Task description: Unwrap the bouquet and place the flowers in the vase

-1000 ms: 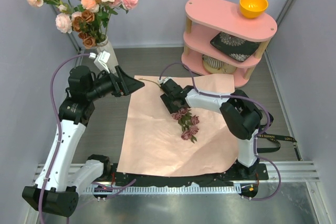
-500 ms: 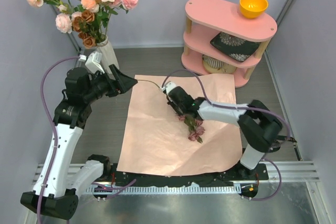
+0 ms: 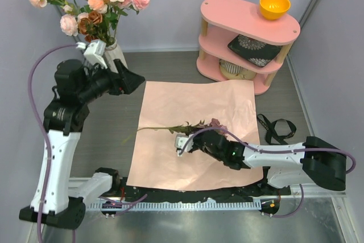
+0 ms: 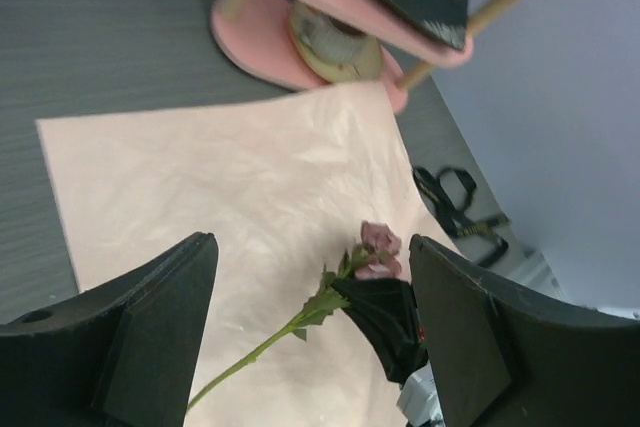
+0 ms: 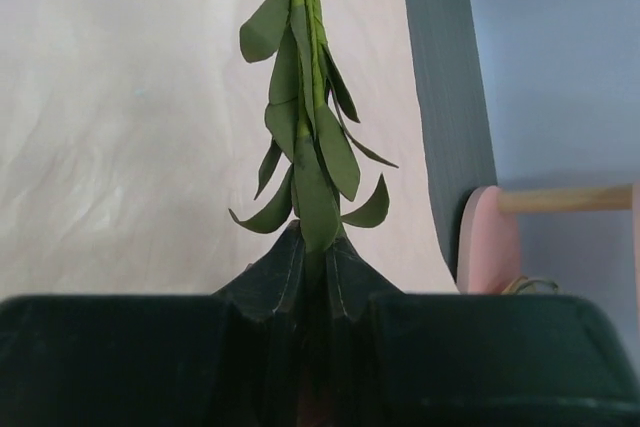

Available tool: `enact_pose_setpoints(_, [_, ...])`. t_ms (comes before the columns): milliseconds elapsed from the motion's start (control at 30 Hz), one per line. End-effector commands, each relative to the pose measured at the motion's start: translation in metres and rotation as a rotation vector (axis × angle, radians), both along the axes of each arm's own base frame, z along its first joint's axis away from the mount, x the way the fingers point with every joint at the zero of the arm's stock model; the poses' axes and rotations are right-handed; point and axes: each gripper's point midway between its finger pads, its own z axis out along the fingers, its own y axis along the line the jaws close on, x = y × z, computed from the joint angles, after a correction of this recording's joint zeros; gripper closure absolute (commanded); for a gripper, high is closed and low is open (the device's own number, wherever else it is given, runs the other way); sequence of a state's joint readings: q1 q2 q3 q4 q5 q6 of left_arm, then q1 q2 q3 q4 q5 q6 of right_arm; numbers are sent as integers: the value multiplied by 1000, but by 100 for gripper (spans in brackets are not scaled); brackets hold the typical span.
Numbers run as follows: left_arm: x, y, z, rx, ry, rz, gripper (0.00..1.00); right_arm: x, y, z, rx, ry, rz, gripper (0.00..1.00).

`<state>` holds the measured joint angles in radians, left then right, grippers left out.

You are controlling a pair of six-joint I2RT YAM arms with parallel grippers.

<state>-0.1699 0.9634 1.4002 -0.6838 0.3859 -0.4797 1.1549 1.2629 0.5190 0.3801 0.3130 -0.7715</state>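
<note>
From above, your right gripper (image 3: pixel 196 136) sits low over the unfolded pink wrapping paper (image 3: pixel 187 98). It is clamped on a rose stem (image 3: pixel 159 128) just beside the mauve blooms (image 3: pixel 215 123). The stem runs left, and its tip reaches past the paper's left edge. Your left gripper (image 3: pixel 129 78) is raised near the white vase (image 3: pixel 116 55), jaws spread and holding nothing. The vase stands at the far left with pink, peach and rust roses (image 3: pixel 94 4) in it. A black ribbon (image 3: pixel 276 130) lies on the table to the right of the paper.

In your left wrist view, the left gripper (image 4: pixel 311 247) has its fingers (image 4: pixel 150 327) wide apart. Between them you see the paper (image 4: pixel 200 177), the stem (image 4: pixel 270 342), the mauve blooms (image 4: pixel 378 239) and the right gripper (image 4: pixel 385 317).

In your right wrist view, the right gripper (image 5: pixel 312 267) has its fingers pinched together on the leafy green stem (image 5: pixel 305 97). The stem points straight away over the paper (image 5: pixel 120 127).
</note>
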Motion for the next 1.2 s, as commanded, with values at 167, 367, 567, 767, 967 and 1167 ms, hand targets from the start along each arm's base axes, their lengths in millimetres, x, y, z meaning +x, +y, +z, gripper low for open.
enact_pose_setpoints(167, [-52,-92,-107,-31,387,-593,20,-33,11,77,189,-282,212,99])
enact_pose_setpoints(367, [-84,-132,-151,42,500,-737,17,-41,12,80,207,-285,246,99])
enact_pose_setpoints(567, [-90,-140,-171,94,559,-797,28,-44,11,81,211,-295,251,98])
enact_pose_setpoints(767, [-88,-136,-179,164,565,-781,30,-48,11,82,213,-306,260,99])
enact_pose_setpoints(967, [-90,-137,-179,166,560,-796,54,-49,11,82,214,-307,263,98])
enact_pose_setpoints(1167, [-89,-142,-175,158,544,-811,76,-47,10,81,206,-310,242,87])
